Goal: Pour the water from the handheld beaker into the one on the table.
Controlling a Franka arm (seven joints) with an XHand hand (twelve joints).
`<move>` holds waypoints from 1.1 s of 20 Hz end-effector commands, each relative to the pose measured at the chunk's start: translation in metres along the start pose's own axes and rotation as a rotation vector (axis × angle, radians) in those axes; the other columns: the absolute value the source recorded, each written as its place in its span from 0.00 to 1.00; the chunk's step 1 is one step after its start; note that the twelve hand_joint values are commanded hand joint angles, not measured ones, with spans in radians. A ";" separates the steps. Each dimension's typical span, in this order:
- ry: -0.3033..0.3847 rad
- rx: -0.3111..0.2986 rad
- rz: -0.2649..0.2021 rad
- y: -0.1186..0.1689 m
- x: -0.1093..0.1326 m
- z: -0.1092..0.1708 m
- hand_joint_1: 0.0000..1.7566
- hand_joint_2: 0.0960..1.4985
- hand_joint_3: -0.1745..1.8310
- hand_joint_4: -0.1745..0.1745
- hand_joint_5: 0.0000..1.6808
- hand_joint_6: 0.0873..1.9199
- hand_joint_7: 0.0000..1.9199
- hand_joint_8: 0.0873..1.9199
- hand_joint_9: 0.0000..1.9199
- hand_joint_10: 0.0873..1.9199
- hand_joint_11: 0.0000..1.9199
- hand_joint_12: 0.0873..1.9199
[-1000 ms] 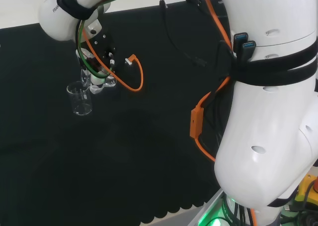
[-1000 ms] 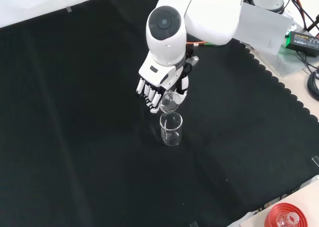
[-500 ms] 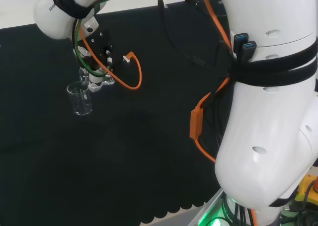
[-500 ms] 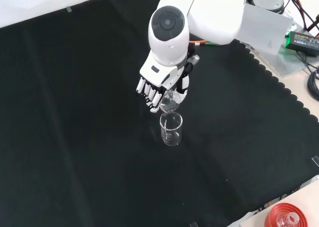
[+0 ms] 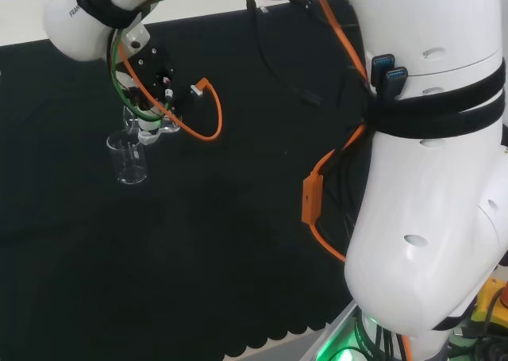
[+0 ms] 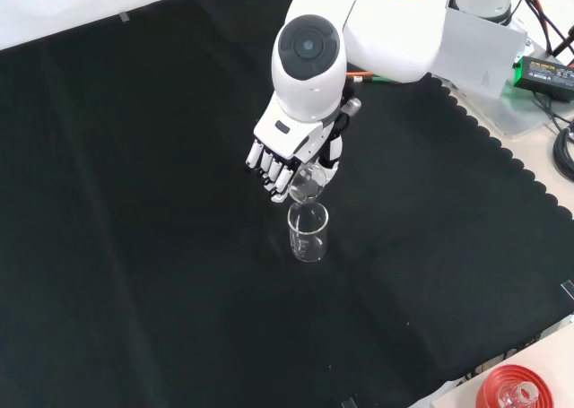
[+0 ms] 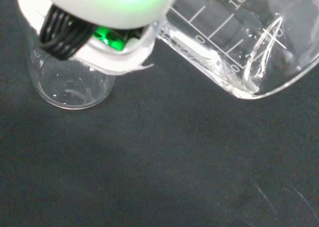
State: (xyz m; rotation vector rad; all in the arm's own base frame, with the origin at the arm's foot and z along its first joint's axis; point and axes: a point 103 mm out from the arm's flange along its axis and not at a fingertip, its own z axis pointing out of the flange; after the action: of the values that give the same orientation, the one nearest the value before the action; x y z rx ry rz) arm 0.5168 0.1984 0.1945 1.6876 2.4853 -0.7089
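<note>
A clear glass beaker (image 6: 308, 233) stands upright on the black cloth (image 6: 134, 247); in the head view it (image 5: 128, 159) sits at the left, and it (image 7: 70, 82) is close in the wrist view. Just above its rim the hand (image 6: 285, 160) is curled round a second clear beaker (image 6: 306, 185), which is tipped steeply with its mouth toward the standing one. In the head view the hand (image 5: 149, 99) hangs over the standing beaker with the held beaker (image 5: 155, 129) below it. The wrist view shows the held beaker (image 7: 244, 42) tilted, with its printed scale.
An orange cable (image 5: 208, 111) loops off the wrist. The arm's big white links (image 5: 429, 178) stand at the head view's right. A red ribbed ring (image 6: 520, 390) lies beyond the cloth's scalloped edge at the front view's bottom right, and a power block (image 6: 545, 74) at the upper right.
The wrist and forearm have drifted slightly left and up in the head view, and the held beaker has tipped a little further. The standing beaker has not moved.
</note>
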 end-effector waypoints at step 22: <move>-0.084 0.051 0.020 -0.001 0.008 -0.011 0.67 0.39 0.38 0.65 0.83 0.18 0.76 0.02 0.66 0.10 0.43 0.55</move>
State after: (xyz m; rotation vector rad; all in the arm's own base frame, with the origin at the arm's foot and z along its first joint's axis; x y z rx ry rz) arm 0.5154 0.2079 0.2021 1.6639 2.4253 -0.8141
